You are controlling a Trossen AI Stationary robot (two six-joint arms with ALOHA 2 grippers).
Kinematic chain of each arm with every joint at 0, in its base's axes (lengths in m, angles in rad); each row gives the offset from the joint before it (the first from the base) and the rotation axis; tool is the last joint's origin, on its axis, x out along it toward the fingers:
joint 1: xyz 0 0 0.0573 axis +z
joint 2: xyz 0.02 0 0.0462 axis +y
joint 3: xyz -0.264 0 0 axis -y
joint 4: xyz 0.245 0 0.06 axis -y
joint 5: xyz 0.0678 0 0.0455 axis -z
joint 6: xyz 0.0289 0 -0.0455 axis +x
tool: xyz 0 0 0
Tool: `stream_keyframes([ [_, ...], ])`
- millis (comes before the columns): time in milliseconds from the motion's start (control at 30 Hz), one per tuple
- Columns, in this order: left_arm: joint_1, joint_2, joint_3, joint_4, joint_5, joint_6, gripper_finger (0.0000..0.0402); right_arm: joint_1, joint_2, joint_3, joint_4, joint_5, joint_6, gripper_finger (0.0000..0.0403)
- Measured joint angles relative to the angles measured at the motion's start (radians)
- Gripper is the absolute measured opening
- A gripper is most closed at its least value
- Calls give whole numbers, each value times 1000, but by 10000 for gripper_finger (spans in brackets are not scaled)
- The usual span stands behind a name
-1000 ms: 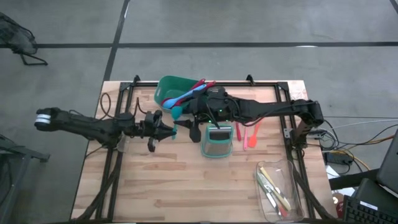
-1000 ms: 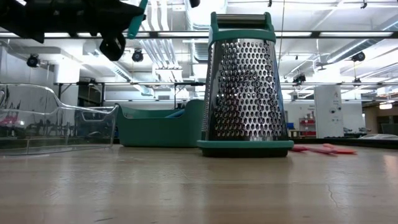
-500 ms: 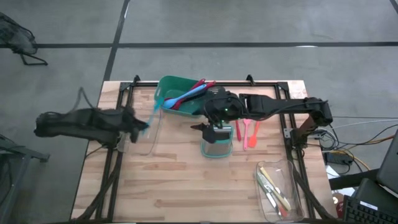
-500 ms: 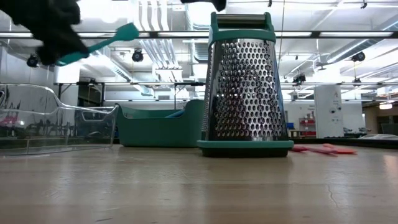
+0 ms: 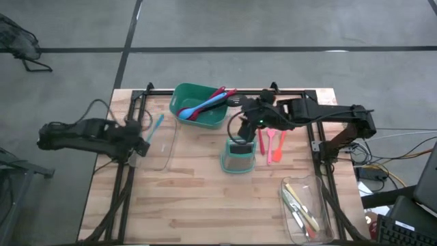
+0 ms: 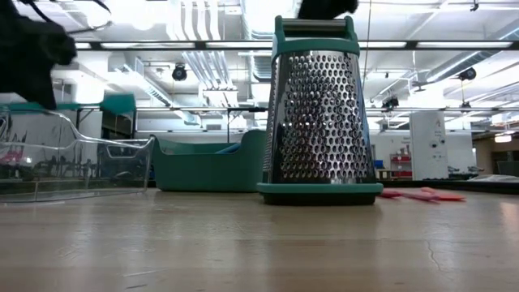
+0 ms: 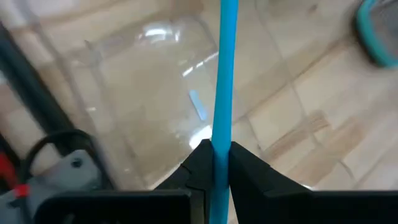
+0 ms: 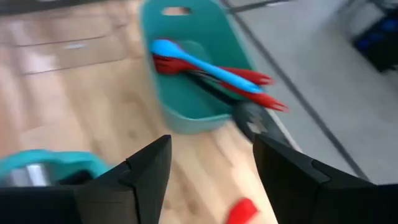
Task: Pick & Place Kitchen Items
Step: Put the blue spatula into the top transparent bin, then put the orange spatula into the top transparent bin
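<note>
My left gripper is shut on a slim teal-blue long-handled utensil above the clear tray at the table's left. My right gripper is open and empty; in the high view it hovers just beyond the metal box grater, near the green tub. The tub holds a blue spoon, red spoons and a black slotted spoon. Small red and orange spatulas lie flat on the table right of the grater. My left gripper pinches the utensil's slim handle between its two fingers. The handle runs straight on past the fingertips, along the fingers. The utensil is lifted clear, over the clear tray.
A second clear tray with pale-handled tools stands at the near right corner. The grater stands upright mid-table. Black frame rails run along the table's left, right and far edges. Bare wood lies at the near middle.
My left gripper has gone toward the table's left edge, carrying the teal-blue utensil from beside the tub to above the left clear tray. My right gripper has drawn back toward the right and far edges, away from the left arm.
</note>
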Motion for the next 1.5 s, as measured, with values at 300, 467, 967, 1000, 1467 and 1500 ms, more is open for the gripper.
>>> stream_keyframes([
  [300, -2, 57, -74, 131, 22, 50, 126, -3, -68, -15, -121, 119, 90, 213],
  [467, -2, 63, -74, 204, 4, 68, 179, -8, -88, -43, -138, 128, 136, 220],
  [967, -79, 72, -98, 1277, 7, 669, 193, -255, -109, -197, -309, -32, 386, 220],
  [1000, -93, 80, -113, 1363, 13, 713, 193, -268, -109, -211, -331, -33, 405, 222],
  [1467, -172, 292, -271, 1966, 36, 934, 193, -310, -109, -483, -412, -243, 613, 241],
  [1500, -173, 311, -271, 1998, 36, 947, 193, -309, -109, -508, -410, -249, 635, 242],
])
